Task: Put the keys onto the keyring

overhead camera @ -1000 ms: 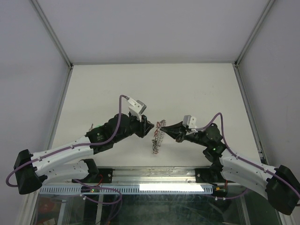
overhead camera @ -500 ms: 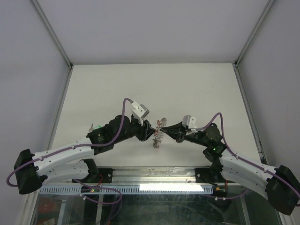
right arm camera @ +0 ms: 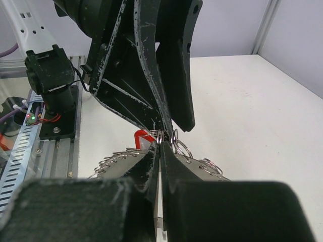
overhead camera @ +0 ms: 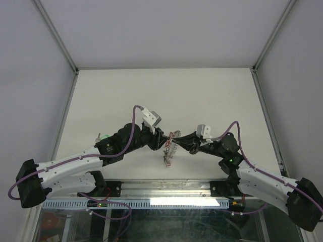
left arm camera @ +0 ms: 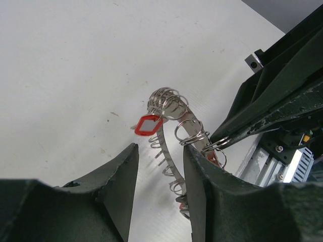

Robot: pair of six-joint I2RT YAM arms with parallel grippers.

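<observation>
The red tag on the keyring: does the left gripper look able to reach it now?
Probably yes. The left gripper stands open and the red tag hangs just ahead of the gap between its fingers, nothing between them. The right gripper, shut on the keyring, holds it from the side.

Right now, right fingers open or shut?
Shut. The right gripper fingers meet with no gap, pinching a wire loop of the keyring at their tips.

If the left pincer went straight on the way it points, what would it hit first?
Most likely the keyring, just ahead of the left pincer, held by the shut right pincer; depth is unclear.
</observation>
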